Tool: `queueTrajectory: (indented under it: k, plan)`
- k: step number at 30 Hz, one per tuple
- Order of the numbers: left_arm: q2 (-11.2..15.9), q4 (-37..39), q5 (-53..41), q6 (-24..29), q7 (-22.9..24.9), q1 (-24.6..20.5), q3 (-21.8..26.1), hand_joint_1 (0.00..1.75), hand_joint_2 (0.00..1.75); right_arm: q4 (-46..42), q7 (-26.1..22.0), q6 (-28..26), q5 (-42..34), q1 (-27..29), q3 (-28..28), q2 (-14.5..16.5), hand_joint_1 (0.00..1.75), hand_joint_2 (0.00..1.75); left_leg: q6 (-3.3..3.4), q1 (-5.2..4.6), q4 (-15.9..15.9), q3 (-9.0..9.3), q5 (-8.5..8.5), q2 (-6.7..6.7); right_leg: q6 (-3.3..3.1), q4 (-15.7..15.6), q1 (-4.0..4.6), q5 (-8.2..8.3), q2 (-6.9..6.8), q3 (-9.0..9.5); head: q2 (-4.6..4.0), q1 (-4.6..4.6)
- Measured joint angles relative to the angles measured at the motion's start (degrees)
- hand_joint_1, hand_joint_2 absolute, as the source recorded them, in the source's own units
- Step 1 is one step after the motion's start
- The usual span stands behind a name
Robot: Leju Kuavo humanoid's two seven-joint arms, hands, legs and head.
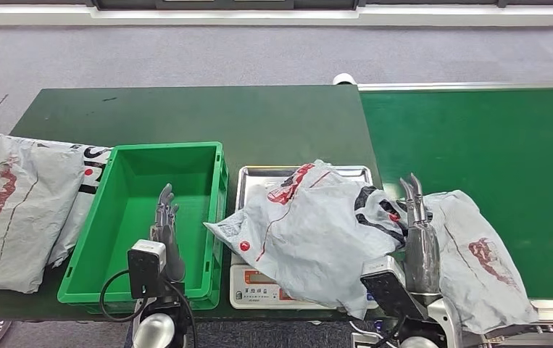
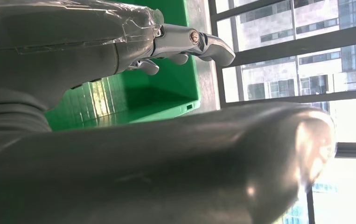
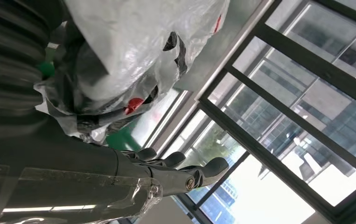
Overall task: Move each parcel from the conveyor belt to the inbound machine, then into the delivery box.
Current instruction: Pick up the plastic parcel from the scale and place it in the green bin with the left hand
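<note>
- Nearest you, at the bottom of the head view, the two arms rise into frame: the left hand [image 1: 166, 217] left of centre, the right hand [image 1: 416, 210] right of centre.
- Your left hand holds nothing; its fingers point up the frame over the inside of the green delivery box [image 1: 121, 250]. In the left wrist view the left hand [image 2: 190, 44] shows fingers lightly curled and apart, with the crate's green wall behind them.
- Your right hand stands upright with its fingers extended and close together, not closed on anything. It sits in the gap between two grey parcels, and you cannot tell whether it touches either one.
- You see the nearer parcel [image 1: 309, 232], grey plastic with red print, draped over the steel tray of the inbound machine [image 1: 259, 290], whose white front and display show at lower centre. That bag's right edge hangs off the tray toward the right hand.
- In the right wrist view the same crumpled parcel [image 3: 134, 51] fills the upper left, with the right hand [image 3: 185, 170] below it, its fingers slightly bent and empty.
- You see a second parcel [image 1: 480, 254] lying on the green conveyor belt [image 1: 491, 145] at lower right, just beside the right hand.
- At far left a third grey parcel [image 1: 19, 210] lies on the dark green table [image 1: 208, 112], its edge against the crate's left wall.
</note>
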Motion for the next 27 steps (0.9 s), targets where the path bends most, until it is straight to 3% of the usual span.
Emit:
queueTrajectory:
  k: [11,15,20,23,27]
  plan:
    - [0.56,-1.68,0.16,-1.52,0.02,1.04,0.03,0.0,0.0,-4.15,4.7,3.46,1.28,7.22,0.0,-3.03,0.0,1.75,0.01,0.0,0.0,0.01,-0.05,-0.05,0.04,-0.01,0.0,-0.06,-0.05,0.0,0.0,0.0]
    - [0.73,-2.65,-0.02,-1.75,0.51,1.51,0.09,0.0,0.0,-3.72,9.04,6.87,5.28,7.9,-0.39,-3.53,0.0,1.75,0.02,0.0,0.0,0.0,-0.06,-0.05,0.02,-0.01,0.01,-0.07,-0.04,0.01,0.0,0.0]
    - [0.77,-3.69,-0.77,-2.56,1.66,1.75,0.15,0.0,0.0,1.59,13.52,9.44,10.04,6.08,-2.74,-3.57,0.0,1.75,0.03,0.0,0.0,0.01,-0.05,-0.04,0.03,-0.01,0.0,-0.05,-0.05,0.04,0.0,0.0]
    - [0.77,-3.62,-0.98,-3.07,1.87,1.51,0.15,0.0,0.0,6.91,12.35,10.69,8.72,3.39,-3.73,-3.46,0.0,1.75,0.03,0.0,0.0,0.03,-0.04,-0.01,0.01,-0.01,0.0,-0.02,-0.01,0.05,0.0,0.0]
    - [0.72,-2.39,-0.85,-3.82,1.91,0.01,0.15,0.0,0.0,17.77,7.87,8.43,4.02,-3.74,-5.08,-2.22,0.0,1.75,0.01,0.0,0.0,0.08,0.05,0.05,0.01,0.0,0.0,0.05,0.06,0.05,0.0,0.0]
